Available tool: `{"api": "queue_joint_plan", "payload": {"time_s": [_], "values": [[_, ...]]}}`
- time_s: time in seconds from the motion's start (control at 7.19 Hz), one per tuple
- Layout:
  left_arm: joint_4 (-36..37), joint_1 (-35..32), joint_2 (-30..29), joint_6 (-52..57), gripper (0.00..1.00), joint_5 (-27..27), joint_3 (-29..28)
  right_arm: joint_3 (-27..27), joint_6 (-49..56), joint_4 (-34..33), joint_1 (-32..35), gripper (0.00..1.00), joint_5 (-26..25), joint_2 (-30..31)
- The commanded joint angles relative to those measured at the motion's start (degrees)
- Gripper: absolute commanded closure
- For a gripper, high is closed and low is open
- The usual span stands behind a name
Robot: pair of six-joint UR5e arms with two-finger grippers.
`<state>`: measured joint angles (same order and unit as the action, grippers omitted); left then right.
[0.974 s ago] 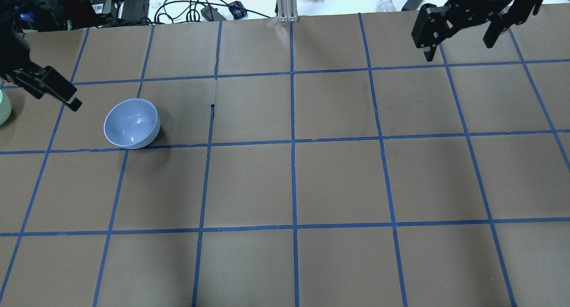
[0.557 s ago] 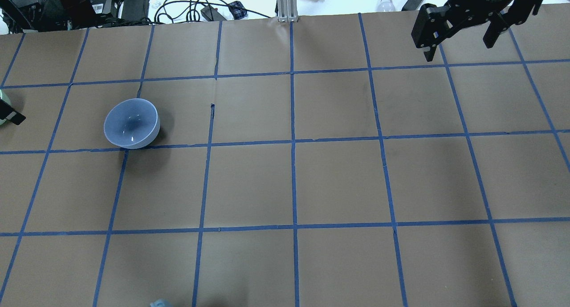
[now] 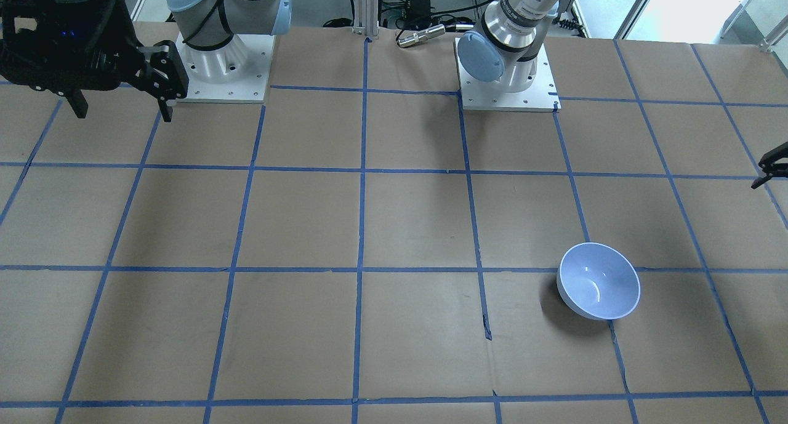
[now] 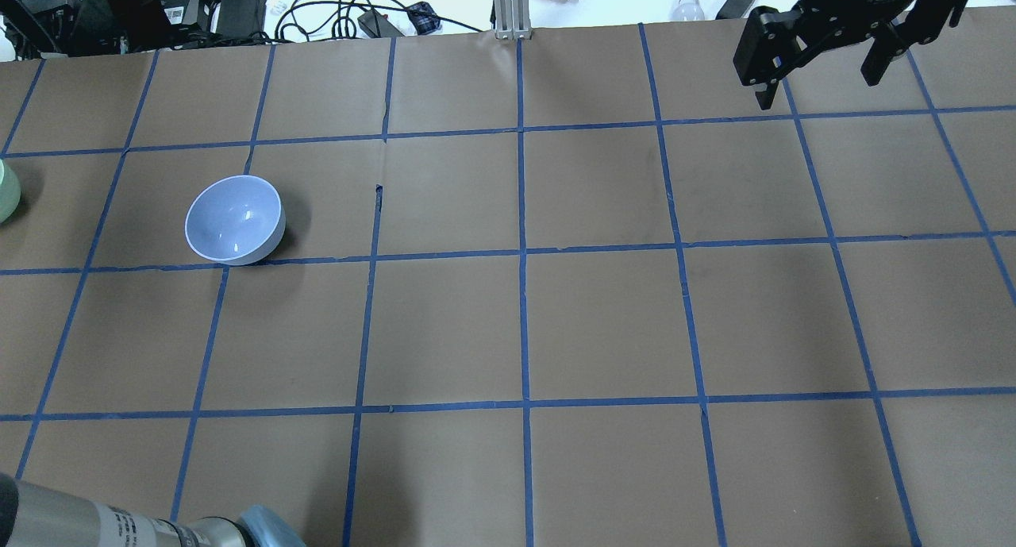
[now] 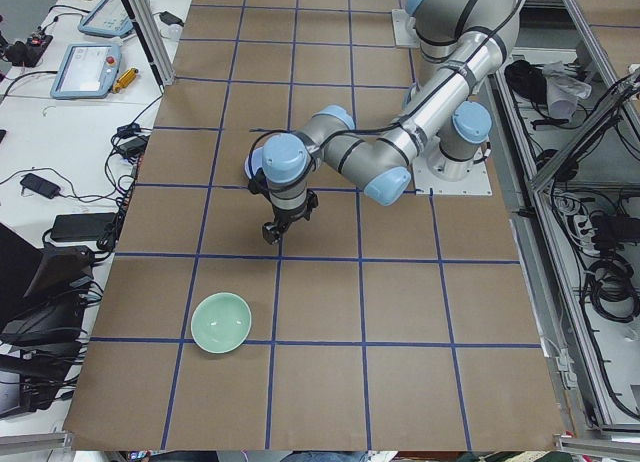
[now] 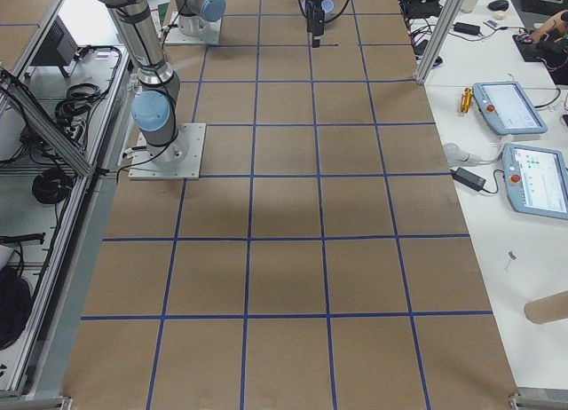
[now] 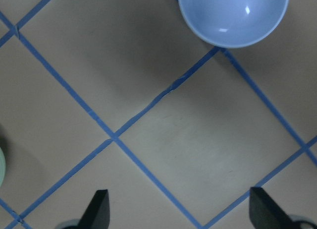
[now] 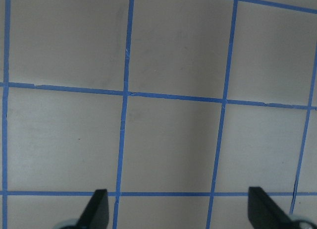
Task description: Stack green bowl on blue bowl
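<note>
Left gripper [image 7: 179,211], with its jaws spread wide and nothing between them, hangs above the bare table [image 4: 603,325], roughly between the two bowls. The green bowl [image 5: 221,323] sits upright off to one side of it (only a sliver of rim shows at the wrist view's edge). The blue bowl [image 7: 233,16] stands ahead of the gripper on the other side, mouth up and empty, so it can receive the other. The bowls are apart, so nothing is stacked yet. The wide opening suits a pinch over the green bowl's thin rim, which I judge to be the next step. Right gripper [image 8: 178,209], equally wide and empty, is parked well away from both bowls — presumably to leave the working side free.
</note>
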<state>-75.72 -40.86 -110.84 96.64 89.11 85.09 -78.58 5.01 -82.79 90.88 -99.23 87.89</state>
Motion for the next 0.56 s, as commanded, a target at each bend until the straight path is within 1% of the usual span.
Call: {"api": "queue_joint_plan", "payload": {"time_s": [0.0,0.14,0.28,0.42], "values": [[0.31,1.57,-8.12,8.79,0.00,0.54,-9.01,0.00,0.00,0.00,0.00,0.00,0.00,0.00],[3.01,1.57,-12.51,13.79,0.00,0.19,-12.37,0.00,0.00,0.00,0.00,0.00,0.00,0.00],[5.73,2.36,-15.86,17.58,0.00,-0.16,-14.14,0.00,0.00,0.00,0.00,0.00,0.00,0.00],[5.85,2.80,-18.07,19.01,0.00,-0.16,-16.42,0.00,0.00,0.00,0.00,0.00,0.00,0.00]]}}
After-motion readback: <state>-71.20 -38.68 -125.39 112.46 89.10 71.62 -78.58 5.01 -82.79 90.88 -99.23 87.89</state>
